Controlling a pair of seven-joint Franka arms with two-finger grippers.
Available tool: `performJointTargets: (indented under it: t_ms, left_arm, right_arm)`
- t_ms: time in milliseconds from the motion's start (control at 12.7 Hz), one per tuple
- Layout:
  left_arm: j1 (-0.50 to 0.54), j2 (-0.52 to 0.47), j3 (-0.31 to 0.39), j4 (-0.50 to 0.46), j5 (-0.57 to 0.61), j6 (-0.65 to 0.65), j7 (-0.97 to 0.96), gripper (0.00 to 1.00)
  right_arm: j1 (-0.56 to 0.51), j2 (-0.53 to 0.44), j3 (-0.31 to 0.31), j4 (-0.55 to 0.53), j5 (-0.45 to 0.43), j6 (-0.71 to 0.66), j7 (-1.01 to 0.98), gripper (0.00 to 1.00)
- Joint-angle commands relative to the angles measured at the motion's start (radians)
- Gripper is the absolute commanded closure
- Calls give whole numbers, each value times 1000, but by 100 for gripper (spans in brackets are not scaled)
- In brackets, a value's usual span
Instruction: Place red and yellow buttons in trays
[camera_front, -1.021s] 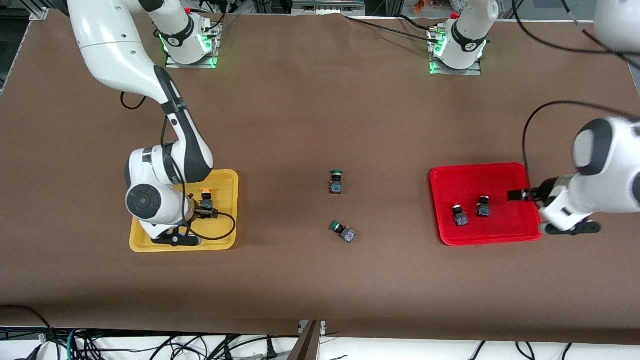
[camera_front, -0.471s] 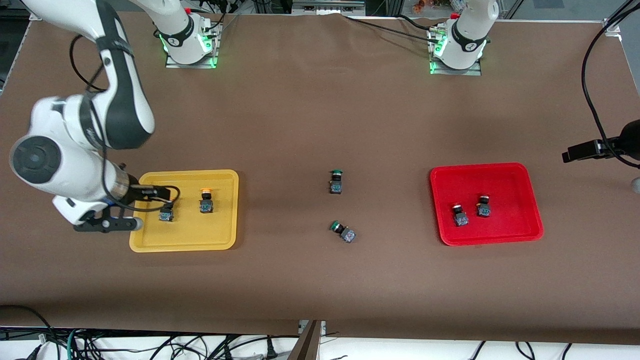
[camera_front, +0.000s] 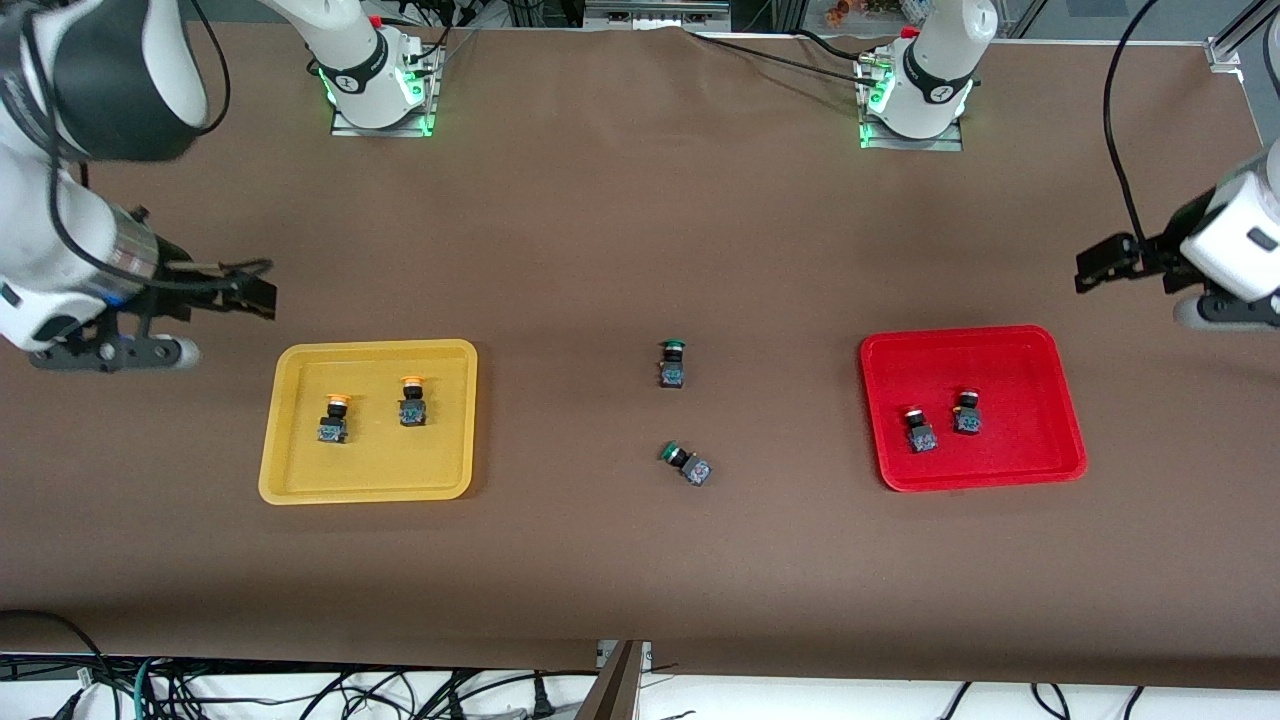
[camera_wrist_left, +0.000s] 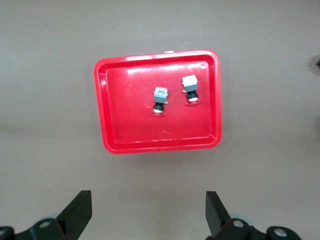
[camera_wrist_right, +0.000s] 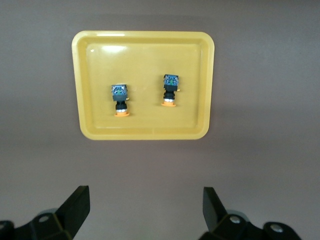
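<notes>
The yellow tray (camera_front: 380, 465) holds two yellow-capped buttons (camera_front: 334, 418) (camera_front: 411, 400), side by side and apart. The red tray (camera_front: 1010, 440) holds two red-capped buttons (camera_front: 919, 429) (camera_front: 966, 412). My right gripper (camera_front: 255, 293) is open and empty, raised over bare table just off the yellow tray. Its wrist view shows that tray (camera_wrist_right: 145, 60) and both buttons (camera_wrist_right: 120, 99) (camera_wrist_right: 170, 89) ahead of the gripper (camera_wrist_right: 145, 207). My left gripper (camera_front: 1100, 266) is open and empty, raised over bare table off the red tray. Its wrist view shows that tray (camera_wrist_left: 130, 130) and both red buttons (camera_wrist_left: 160, 100) (camera_wrist_left: 190, 89) ahead of the gripper (camera_wrist_left: 148, 210).
Two green-capped buttons lie on the brown table between the trays, one (camera_front: 672, 363) upright, the other (camera_front: 686, 463) nearer the front camera and turned askew. Cables hang along the table's front edge.
My right gripper has let go of the second yellow button in the yellow tray, then risen and drawn off it. My left gripper has risen and drawn away from the red tray.
</notes>
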Motion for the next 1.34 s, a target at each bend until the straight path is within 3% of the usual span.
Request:
performJointTargets:
  t_ms: [0, 157, 393, 629, 1100, 1257]
  left_arm:
    - [-12, -76, 27, -49, -66, -27, 7, 0]
    - [9, -17, 28, 49, -67, -118, 5, 0]
    - [29, -9, 27, 57, -46, -120, 5, 0]
    - [31, -7, 27, 57, -44, -119, 5, 0]
    - [31, -9, 27, 57, -44, -119, 3, 0]
    - [31, -9, 27, 57, -44, -119, 3, 0]
  right_arm:
    - [-91, -108, 89, -89, -9, -19, -16, 0]
    - [-125, -172, 94, -106, -9, -37, -19, 0]
    - [-190, -234, 118, -136, -5, -40, -25, 0]
    - [-184, -197, 114, -112, -5, -105, -19, 0]
    - [-182, -180, 115, -98, -6, -95, -22, 0]
    - [-181, -147, 115, -48, -5, -99, -26, 0]
